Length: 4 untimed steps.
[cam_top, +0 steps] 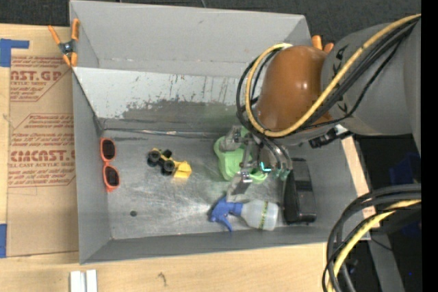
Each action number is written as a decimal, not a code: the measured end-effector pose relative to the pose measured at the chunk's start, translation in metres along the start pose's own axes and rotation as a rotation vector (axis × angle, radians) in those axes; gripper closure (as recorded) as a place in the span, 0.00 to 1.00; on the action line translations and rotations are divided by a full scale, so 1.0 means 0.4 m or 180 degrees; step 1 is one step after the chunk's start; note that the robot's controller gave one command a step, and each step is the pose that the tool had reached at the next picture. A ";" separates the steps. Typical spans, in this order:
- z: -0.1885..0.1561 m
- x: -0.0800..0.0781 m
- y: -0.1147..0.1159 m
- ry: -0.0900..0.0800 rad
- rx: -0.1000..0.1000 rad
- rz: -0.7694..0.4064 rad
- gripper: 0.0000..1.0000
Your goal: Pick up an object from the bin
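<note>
1. Pale-green plastic sits directly under the gripper (pixel 254 167): a rounded, glossy, cup-like green object (pixel 227 155) lying right of centre on the bin floor, near the foot of the back wall.
2. The gripper is low in the bin, at the right edge of the green object and overlapping it. Whether they are in contact cannot be told.
3. How far the gripper is open cannot be told, because its tip is a tangle of metal parts and green reflections. Nothing can be confirmed as held.
4. Above the gripper, the wrist carries a smooth, domed orange cover (pixel 291 85). Yellow-and-black cables (pixel 250 89) loop around it.
5. Just in front of the gripper lies a spray bottle (pixel 260 214) on its side. Its body is translucent white and its blue trigger head (pixel 222 213) points left.
6. A flat, matt black block (pixel 299 196) lies to the right of the bottle, against the right wall.
7. A small toy vehicle (pixel 170 165), yellow with black wheels, lies left of centre, well apart from the gripper.
8. Orange sunglasses (pixel 108 164) with dark lenses lie at the foot of the left wall.
9. The bin (pixel 171 44) is grey sheet metal with sloping walls. Its floor is scuffed, and the back wall is streaked with scratches.
</note>
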<state>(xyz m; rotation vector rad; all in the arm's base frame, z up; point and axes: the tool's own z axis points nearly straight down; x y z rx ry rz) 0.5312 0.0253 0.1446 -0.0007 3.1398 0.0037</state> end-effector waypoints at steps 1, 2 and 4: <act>-0.005 -0.001 -0.001 -0.0001 0.0004 0.0000 0.00; 0.167 -0.049 -0.134 0.0033 -0.0010 0.0477 1.00; -0.232 -0.080 -0.137 -0.0019 0.0009 0.0304 1.00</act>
